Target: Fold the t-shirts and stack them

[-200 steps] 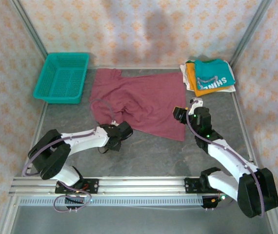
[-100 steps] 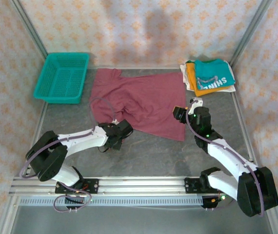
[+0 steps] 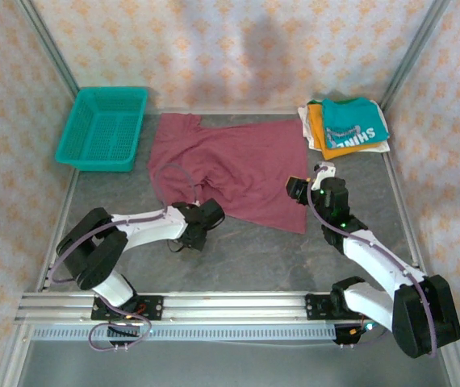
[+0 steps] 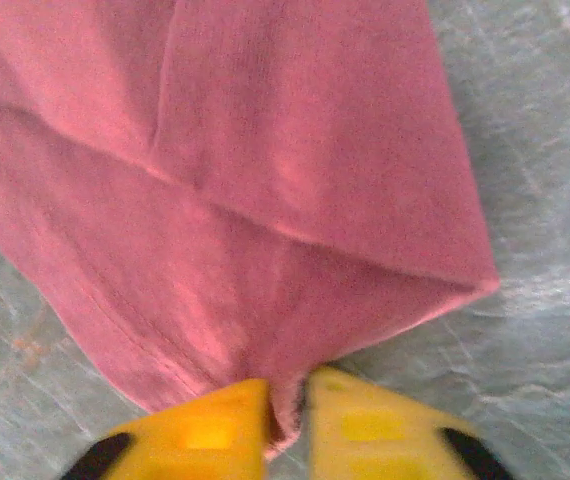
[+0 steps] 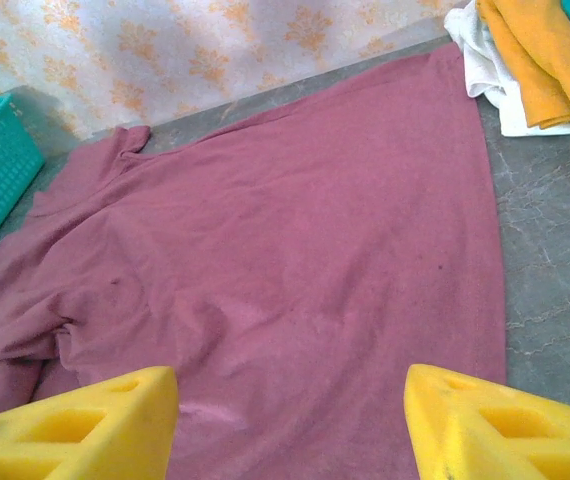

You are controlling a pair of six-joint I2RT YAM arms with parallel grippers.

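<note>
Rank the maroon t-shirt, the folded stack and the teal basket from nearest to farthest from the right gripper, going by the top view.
1. maroon t-shirt: table centre, its right edge beneath the right gripper.
2. folded stack: far right corner.
3. teal basket: far left corner, across the table.

Left fingers (image 4: 205, 430) pinched together, right fingers (image 5: 495, 420) wide apart.

Matt cloth maroon tee (image 3: 230, 161), smooth marbled tabletop (image 3: 254, 258), plastic basket (image 3: 113, 90)
</note>
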